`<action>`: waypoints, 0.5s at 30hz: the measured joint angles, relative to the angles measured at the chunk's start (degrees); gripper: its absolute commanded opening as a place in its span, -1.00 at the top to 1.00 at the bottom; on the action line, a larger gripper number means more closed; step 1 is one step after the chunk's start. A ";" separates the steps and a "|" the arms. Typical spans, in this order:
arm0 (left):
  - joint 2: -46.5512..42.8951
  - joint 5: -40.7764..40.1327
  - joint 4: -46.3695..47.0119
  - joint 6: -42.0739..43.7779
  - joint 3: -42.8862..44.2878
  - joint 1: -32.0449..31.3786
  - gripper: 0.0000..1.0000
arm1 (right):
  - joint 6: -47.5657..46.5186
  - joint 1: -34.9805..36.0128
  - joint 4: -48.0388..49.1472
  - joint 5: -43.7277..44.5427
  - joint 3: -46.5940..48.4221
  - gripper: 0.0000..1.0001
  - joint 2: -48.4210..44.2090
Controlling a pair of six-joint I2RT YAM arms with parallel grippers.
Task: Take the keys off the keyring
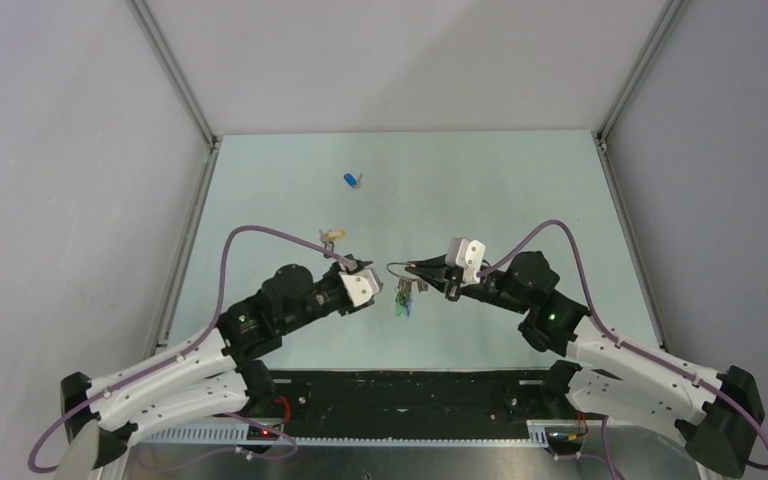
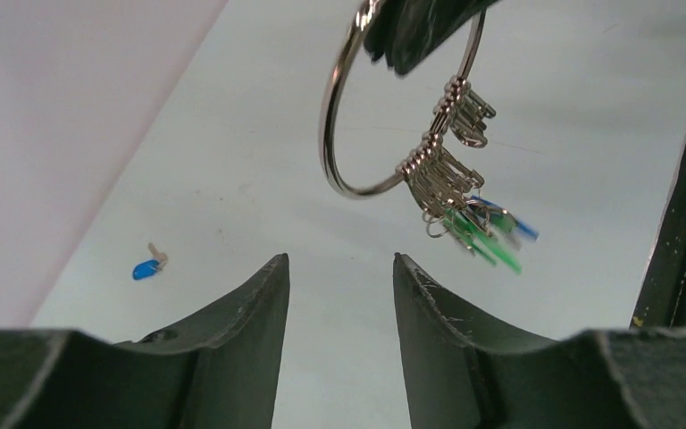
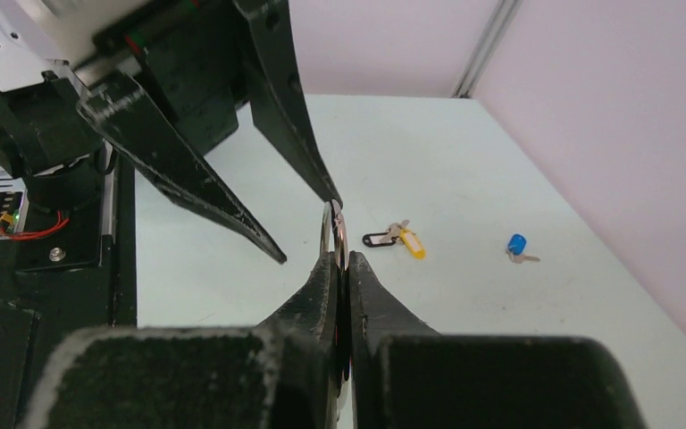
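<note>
Our right gripper (image 3: 340,261) has its fingers pressed together on the keyring (image 2: 326,134), pinching the wire and holding it above the table (image 1: 520,200). The keys (image 2: 487,237) (blue and green heads, bunched together) hang from small loops (image 2: 424,159) on the ring's lower side. Our left gripper (image 2: 341,261) stands spread just beside the ring, with nothing between its fingers. Farther out on the table lie a yellow tag (image 3: 411,243) and a loose blue-headed key (image 3: 517,244).
</note>
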 measured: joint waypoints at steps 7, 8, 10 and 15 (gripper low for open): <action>1.03 2.43 9.20 -4.59 -5.95 1.14 0.06 | 0.50 0.00 0.22 0.81 0.02 1.00 -1.90; 1.64 2.91 10.36 -4.90 -5.97 1.14 0.10 | 0.59 -0.02 0.31 0.87 0.00 1.00 -2.05; 2.69 4.09 12.13 -5.38 -5.97 1.14 0.16 | 0.85 -0.04 0.35 1.07 0.00 1.00 -2.36; 5.84 7.17 15.21 -5.88 -5.97 1.14 0.19 | 1.03 -0.13 0.37 1.22 0.00 1.00 -2.67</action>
